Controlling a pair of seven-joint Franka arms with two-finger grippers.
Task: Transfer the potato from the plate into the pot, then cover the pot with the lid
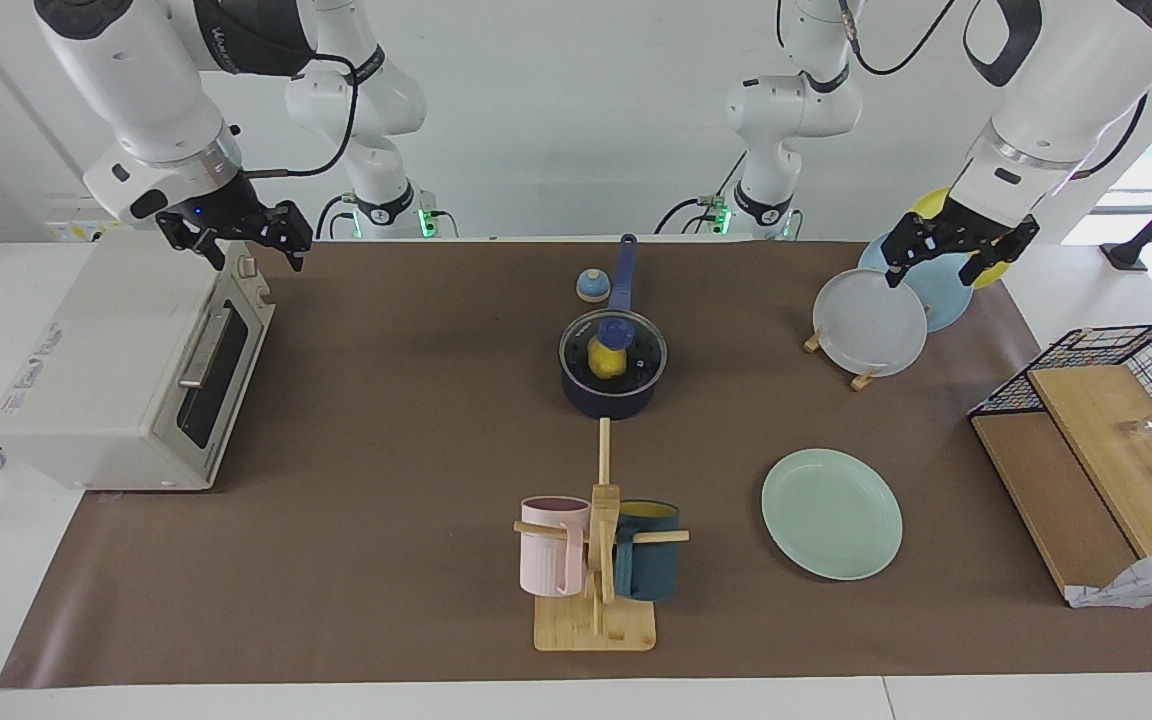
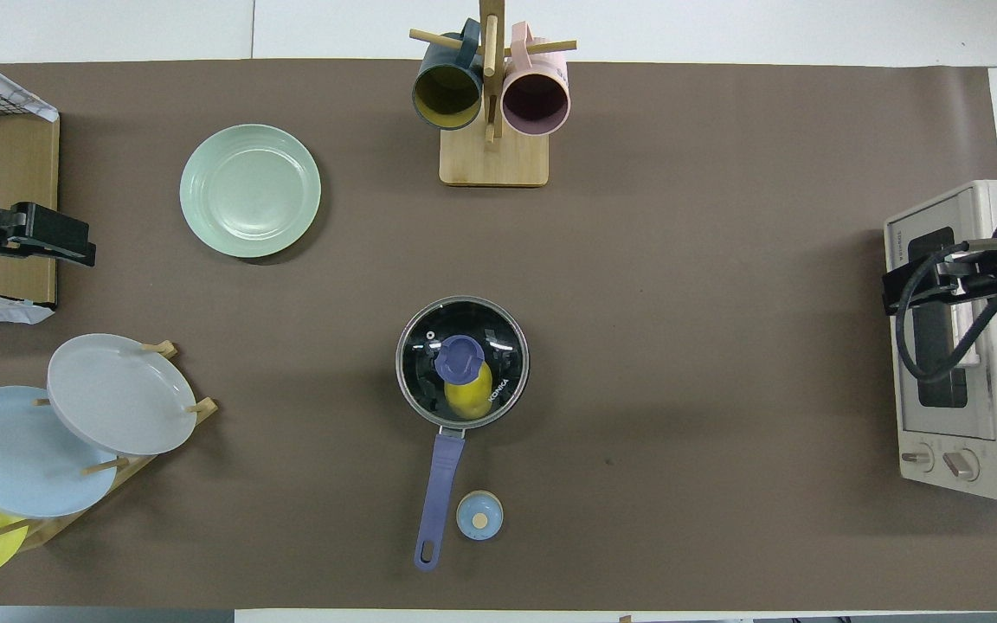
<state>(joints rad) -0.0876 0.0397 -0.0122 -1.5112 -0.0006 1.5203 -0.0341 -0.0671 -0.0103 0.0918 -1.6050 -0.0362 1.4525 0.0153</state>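
Yellow potato (image 1: 608, 358) sits in the pot (image 1: 612, 392) under the glass lid (image 1: 613, 345), mint plate (image 1: 831, 512) bare. Both grippers hang open and empty, left gripper (image 1: 956, 250) near the wire basket (image 1: 871, 318), right gripper (image 1: 236, 232) over the toaster oven (image 1: 126, 370). Looks finished; I'd just check the lid's seated evenly.

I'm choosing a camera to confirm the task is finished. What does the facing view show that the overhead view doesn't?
Only the facing view shows the arms' bases, with the left gripper raised near the wire basket and the right gripper raised over the toaster oven. The overhead view looks deeper into the mugs; both show the toaster oven's knobs. Both show the lid on the pot, the potato inside, and the bare plate.
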